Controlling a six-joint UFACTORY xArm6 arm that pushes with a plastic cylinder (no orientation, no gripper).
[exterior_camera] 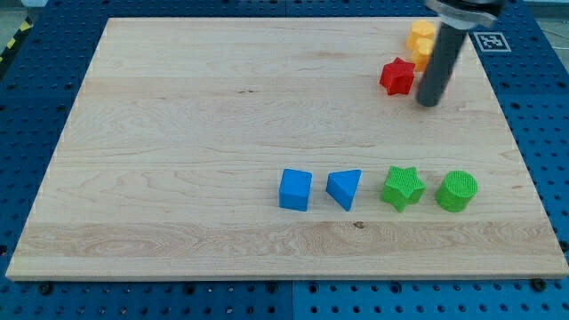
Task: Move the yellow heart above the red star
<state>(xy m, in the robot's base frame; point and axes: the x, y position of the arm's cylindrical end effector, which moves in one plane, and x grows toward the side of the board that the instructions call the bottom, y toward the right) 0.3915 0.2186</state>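
The red star lies near the view's top right of the wooden board. A yellow block, partly hidden behind my rod, sits just up and to the right of the star; its shape is hard to make out. My tip rests on the board just right of and slightly below the red star, below the yellow block.
A row of blocks lies lower on the board: a blue cube, a blue triangle, a green star and a green cylinder. The board's right edge is close to the tip.
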